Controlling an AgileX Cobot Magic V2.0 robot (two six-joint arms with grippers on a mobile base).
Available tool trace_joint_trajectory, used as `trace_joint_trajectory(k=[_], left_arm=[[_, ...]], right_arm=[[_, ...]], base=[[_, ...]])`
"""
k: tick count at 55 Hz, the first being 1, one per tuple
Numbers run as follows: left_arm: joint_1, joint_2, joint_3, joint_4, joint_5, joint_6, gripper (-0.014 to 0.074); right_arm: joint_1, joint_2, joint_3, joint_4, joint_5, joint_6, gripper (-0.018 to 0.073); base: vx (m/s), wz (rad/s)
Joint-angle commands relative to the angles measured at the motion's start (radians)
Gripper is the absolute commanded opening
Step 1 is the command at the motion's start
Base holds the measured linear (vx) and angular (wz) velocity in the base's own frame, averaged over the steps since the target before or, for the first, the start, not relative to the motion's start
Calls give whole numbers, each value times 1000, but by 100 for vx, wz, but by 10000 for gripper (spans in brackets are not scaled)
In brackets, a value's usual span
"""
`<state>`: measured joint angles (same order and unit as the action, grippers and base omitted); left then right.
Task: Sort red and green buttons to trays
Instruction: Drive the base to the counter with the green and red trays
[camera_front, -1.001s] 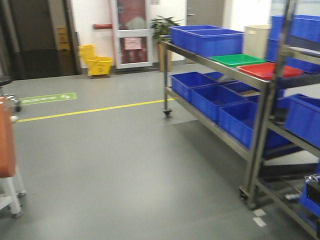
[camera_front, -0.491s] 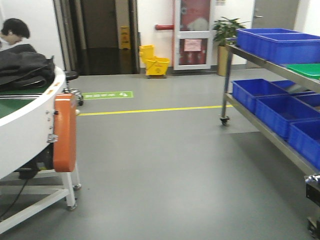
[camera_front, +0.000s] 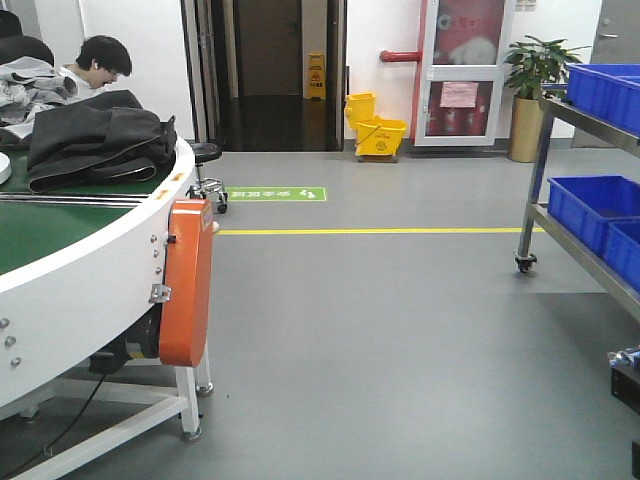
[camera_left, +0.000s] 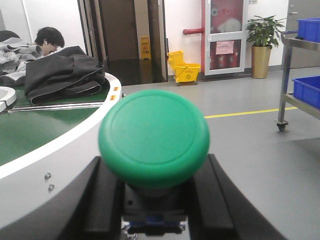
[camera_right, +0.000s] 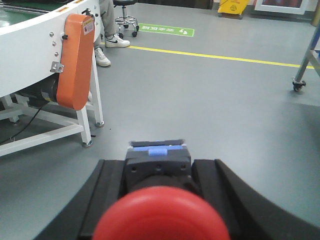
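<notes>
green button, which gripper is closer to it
Left. The left gripper is shut on the green button itself. The right gripper holds a red button instead, with no green one in its view.

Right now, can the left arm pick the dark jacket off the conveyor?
Probably not. Its fingers are shut on a green button, so nothing is free to grasp, and the jacket lies off to its left, farther along the belt.
</notes>
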<state>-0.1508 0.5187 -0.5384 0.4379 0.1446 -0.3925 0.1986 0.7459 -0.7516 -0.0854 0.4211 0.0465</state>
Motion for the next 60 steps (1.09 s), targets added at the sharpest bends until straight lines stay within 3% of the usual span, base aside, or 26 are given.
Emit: trace_joint_trajectory(k=[1,60], left_arm=[[-5,2,-29,0,-84,-9,3],[-5,3,-29,0,-84,-9,3]], right_arm=[[-1,-6,-30,-8,-93,1,-9],[-1,-6,-30,-8,-93,1,-9]], base=[[33,10],[41,0]])
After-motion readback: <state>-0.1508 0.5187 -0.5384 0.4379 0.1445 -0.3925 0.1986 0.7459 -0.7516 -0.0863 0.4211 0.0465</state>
